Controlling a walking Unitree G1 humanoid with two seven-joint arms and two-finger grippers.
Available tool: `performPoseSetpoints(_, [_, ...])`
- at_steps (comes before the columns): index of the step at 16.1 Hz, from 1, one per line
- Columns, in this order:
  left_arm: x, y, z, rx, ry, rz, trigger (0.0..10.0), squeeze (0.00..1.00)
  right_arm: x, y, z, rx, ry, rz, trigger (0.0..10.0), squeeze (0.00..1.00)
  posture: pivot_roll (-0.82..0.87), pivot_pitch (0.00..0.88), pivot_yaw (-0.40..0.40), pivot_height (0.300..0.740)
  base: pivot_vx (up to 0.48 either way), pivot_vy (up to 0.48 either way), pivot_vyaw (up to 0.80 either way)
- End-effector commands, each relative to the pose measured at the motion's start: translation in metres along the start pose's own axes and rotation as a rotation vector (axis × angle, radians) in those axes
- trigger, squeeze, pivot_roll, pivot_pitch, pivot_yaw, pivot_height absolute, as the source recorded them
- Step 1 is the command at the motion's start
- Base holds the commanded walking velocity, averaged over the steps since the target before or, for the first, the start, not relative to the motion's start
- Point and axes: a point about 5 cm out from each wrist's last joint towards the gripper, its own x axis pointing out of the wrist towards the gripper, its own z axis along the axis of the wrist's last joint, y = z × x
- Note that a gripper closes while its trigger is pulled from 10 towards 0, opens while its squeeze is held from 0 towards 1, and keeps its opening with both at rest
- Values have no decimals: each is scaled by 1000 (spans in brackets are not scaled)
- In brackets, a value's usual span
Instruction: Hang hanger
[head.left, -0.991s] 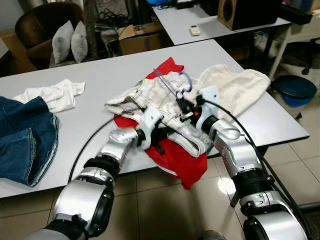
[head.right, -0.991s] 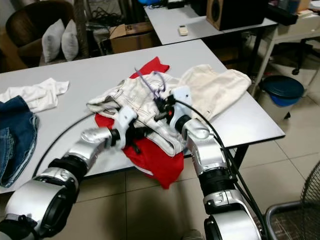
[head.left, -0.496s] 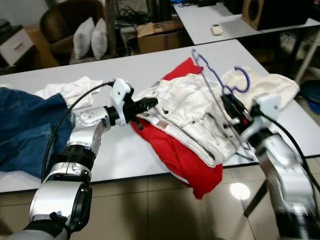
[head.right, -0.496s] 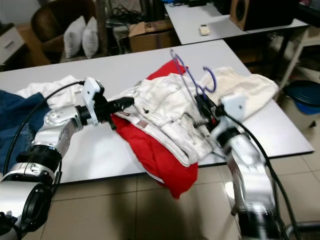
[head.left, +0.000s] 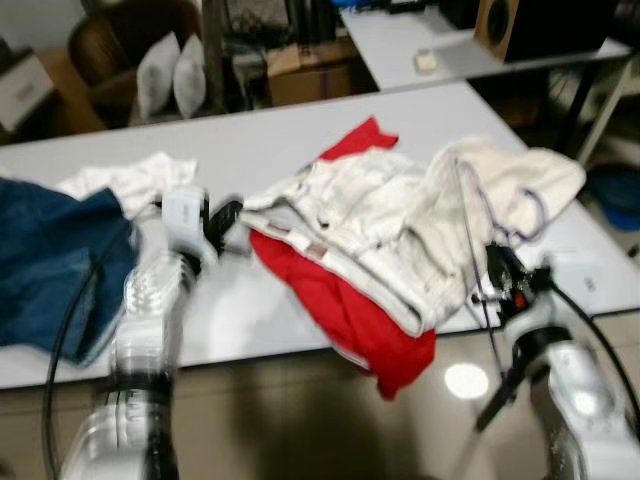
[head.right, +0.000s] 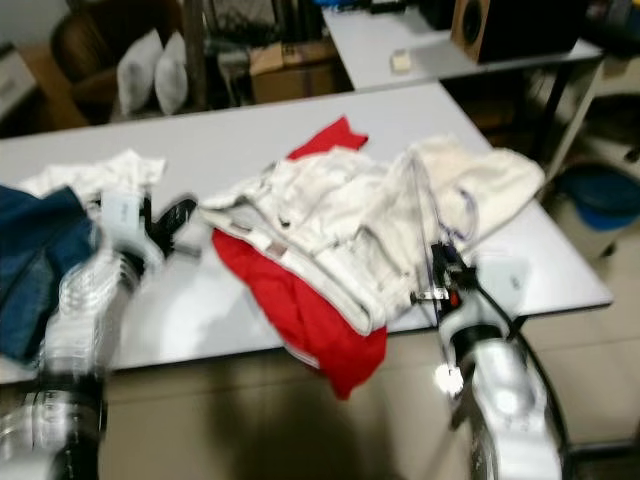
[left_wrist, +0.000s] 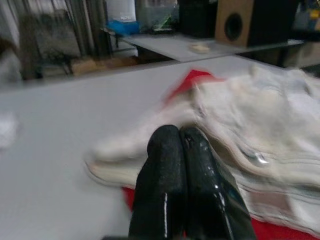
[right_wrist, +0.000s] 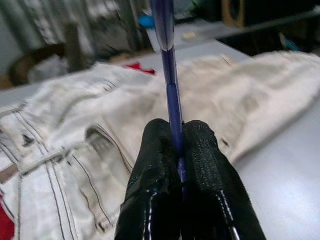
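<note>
Wire hanger (right_wrist: 167, 75), thin, purple, pinched in right tool (right_wrist: 180, 145); left tool (left_wrist: 182, 137) closed, empty.

Open tabletop: bare stretch of the long white table (head.left: 250, 150) behind the clothes, and a strip along the near edge between the left gripper (head.left: 222, 218) and the red cloth (head.left: 345, 305).
Middle blocked: heap of cream-white trousers (head.left: 375, 215) over the red cloth, reaching past the near edge.
Left end blocked: blue denim garment (head.left: 50, 260), small white cloth (head.left: 125, 180) just behind.
Right corner: thin blue wire hanger (head.right: 430, 235) upright, pinched in the right gripper (head.right: 445, 285), clear of the cream heap.
Beyond table: second white table (head.left: 440, 50), brown speaker box (head.left: 530, 25), cardboard box (head.left: 305, 75).
</note>
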Motion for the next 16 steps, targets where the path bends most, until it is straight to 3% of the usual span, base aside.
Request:
performPoseSetpoints(1, [-4,-9,3,2,-5,5,10000,0,-1,1,5,-7,-8,-22,10000,0,-162,11,65,740,0,0,0])
performPoseSetpoints(2, [-12,-18,0,24,-14,5,10000,0,-1,1,5,-56,-17,-17,10000,0,-148,18,41,740,0,240,0])
performPoseSetpoints(5, [-25,-29,-2,39,10,26,10000,0,0,1,1,-48,4,-41,10000,0,-129,31,27,740,0,480,-221])
performPoseSetpoints(9, [-26,-33,3,26,37,-8,10000,16,-5,-4,-5,-43,20,-79,10000,0,-127,36,55,740,0,480,-795])
performPoseSetpoints(10, [-26,-35,4,8,48,-15,10000,945,-6,-3,-6,-6,31,-36,10000,0,-124,37,59,740,0,472,-475])
performPoseSetpoints(11, [-24,-38,5,22,52,-20,10000,1000,-8,-2,-6,24,18,-21,10000,0,-118,36,74,740,0,0,0])
performPoseSetpoints(14, [-21,-44,7,18,53,-38,10000,1000,-10,5,-3,88,-6,20,10000,0,-118,35,84,740,0,-469,0])
performPoseSetpoints(16, [-19,-45,8,10,45,-23,10000,1000,-9,8,1,61,-30,46,10000,0,-121,35,87,740,0,-184,0])
